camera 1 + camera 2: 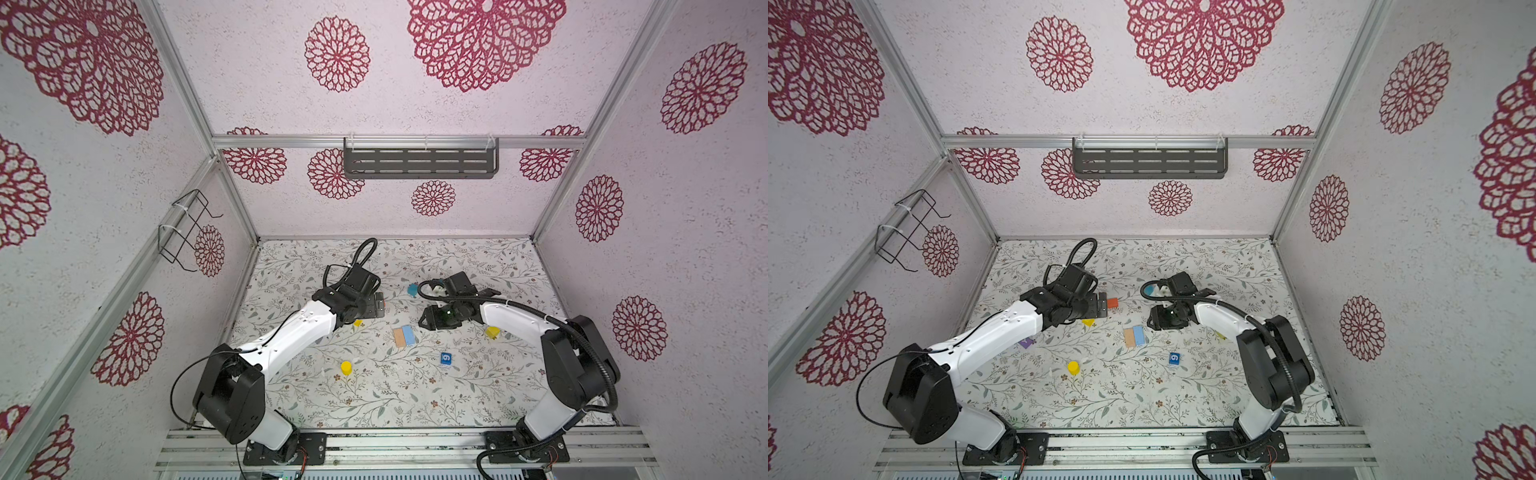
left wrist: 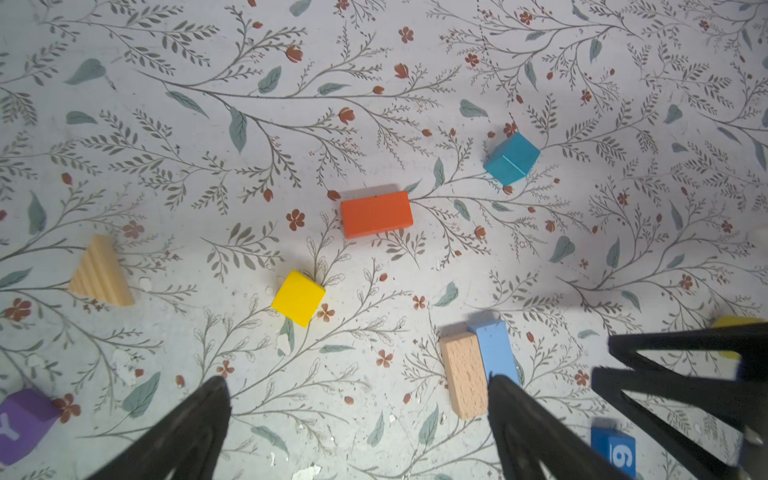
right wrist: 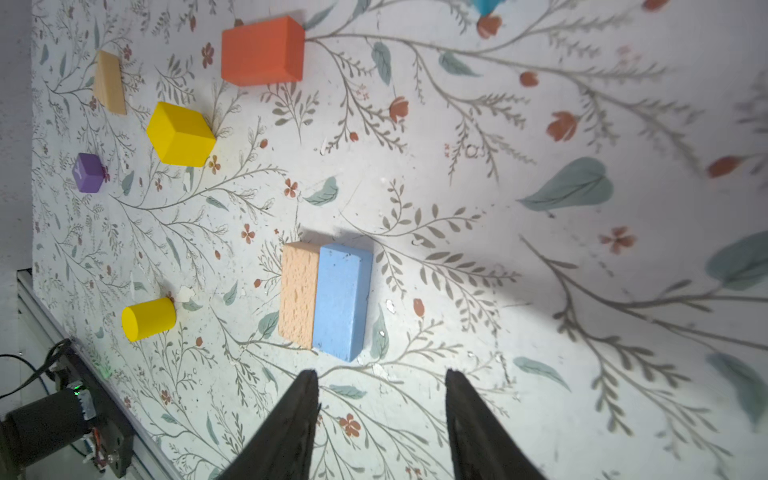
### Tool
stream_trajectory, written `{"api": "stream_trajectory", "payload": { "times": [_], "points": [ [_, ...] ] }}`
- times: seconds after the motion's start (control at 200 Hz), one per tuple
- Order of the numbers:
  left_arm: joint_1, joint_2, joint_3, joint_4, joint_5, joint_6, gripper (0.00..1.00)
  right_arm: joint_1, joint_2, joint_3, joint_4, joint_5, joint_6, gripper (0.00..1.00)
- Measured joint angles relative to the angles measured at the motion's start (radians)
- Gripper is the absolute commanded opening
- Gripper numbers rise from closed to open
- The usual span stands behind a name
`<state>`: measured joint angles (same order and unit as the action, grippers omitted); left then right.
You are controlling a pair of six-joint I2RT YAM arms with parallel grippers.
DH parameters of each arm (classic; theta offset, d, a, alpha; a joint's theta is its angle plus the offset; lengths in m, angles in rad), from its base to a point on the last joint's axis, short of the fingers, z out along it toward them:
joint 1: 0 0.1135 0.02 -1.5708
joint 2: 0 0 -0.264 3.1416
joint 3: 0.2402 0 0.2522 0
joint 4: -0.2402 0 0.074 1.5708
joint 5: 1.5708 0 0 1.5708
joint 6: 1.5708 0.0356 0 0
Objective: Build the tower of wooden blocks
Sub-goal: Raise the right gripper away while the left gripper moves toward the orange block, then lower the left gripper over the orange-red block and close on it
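Note:
A tan brick (image 3: 297, 295) and a light blue brick (image 3: 343, 299) lie flat and touching, side by side on the floral table; both top views show the pair (image 1: 405, 336) (image 1: 1133, 336). My right gripper (image 3: 381, 374) hovers open just short of the blue brick's end, nothing between its fingers. My left gripper (image 2: 358, 382) is open wide and empty, above the table beside the tan brick (image 2: 464, 376). An orange brick (image 2: 376, 214), a teal cube (image 2: 511, 158) and a yellow cube (image 2: 298, 298) lie loose farther off. A yellow cylinder (image 1: 346, 367) stands near the front.
A blue cube marked 9 (image 1: 445, 358) sits in front of the brick pair. A purple cube (image 3: 88, 172) and a tan wedge (image 3: 109, 83) lie to the left, another yellow block (image 1: 493, 332) under the right arm. The right gripper's fingers (image 2: 665, 374) show in the left wrist view.

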<state>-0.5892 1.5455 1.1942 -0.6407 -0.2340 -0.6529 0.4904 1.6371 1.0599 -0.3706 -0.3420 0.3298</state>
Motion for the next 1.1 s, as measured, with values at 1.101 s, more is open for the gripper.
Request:
{"api": "stream_trajectory", "payload": {
  "times": [1.101],
  "points": [
    [0.020,0.576,0.501,-0.194,0.000,-0.117,0.94,-0.283,-0.436,-0.352,0.161,0.121,0.071,0.92]
  ]
}}
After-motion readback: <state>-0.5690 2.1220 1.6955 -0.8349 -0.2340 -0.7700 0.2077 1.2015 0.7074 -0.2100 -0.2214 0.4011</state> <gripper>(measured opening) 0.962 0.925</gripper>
